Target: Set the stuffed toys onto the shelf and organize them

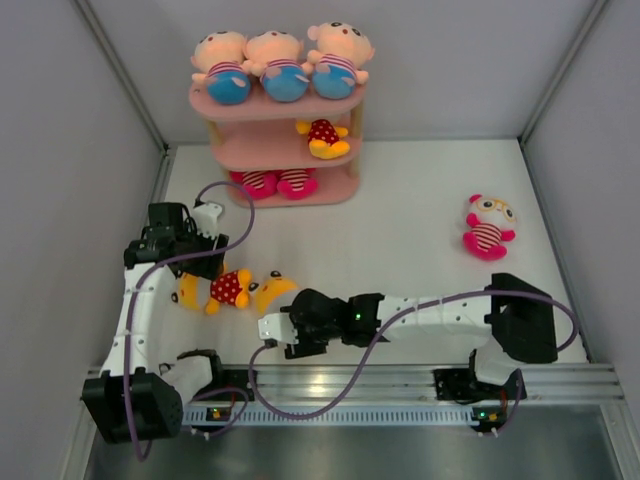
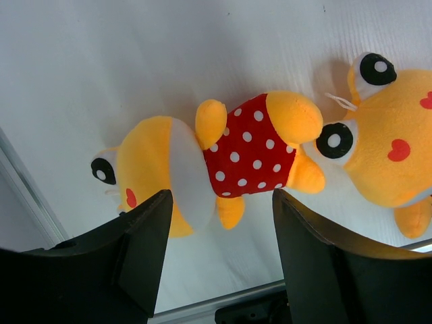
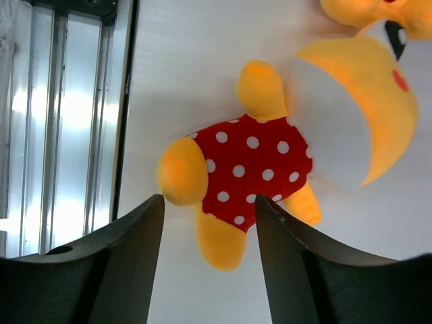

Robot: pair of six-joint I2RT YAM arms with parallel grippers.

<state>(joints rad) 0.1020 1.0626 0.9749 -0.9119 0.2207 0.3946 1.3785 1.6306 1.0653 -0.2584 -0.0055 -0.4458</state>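
Two yellow toys in red polka dots are seen lying on the table (image 1: 400,240) near its left front, one under each arm. The first toy (image 1: 228,288) (image 2: 246,155) is laid flat with its head to the left and its feet to the right, touching the head of the second toy (image 1: 274,290) (image 2: 395,148). The left fingers (image 1: 205,262) (image 2: 221,202) are held wide apart above the first toy. In the left wrist view its dotted body is framed in the gap just beyond the tips, and nothing is gripped.

The right fingers (image 1: 268,332) (image 3: 209,202) are likewise spread with nothing held. In the right wrist view the second toy's (image 3: 253,169) body is seen between and beyond the tips, feet toward the rail (image 3: 61,135), head away from it. Whether either pair of fingers touches the plush cannot be told.

The shelf (image 1: 290,108) is set at the back of the table. Three peach-headed toys (image 1: 276,66) are lined up on its top board, one yellow shelf toy (image 1: 323,138) is placed on the middle board, and red-striped toys (image 1: 278,183) are lodged on the bottom board. Another striped toy (image 1: 488,228) is left on the table well to the right, apart from everything else.
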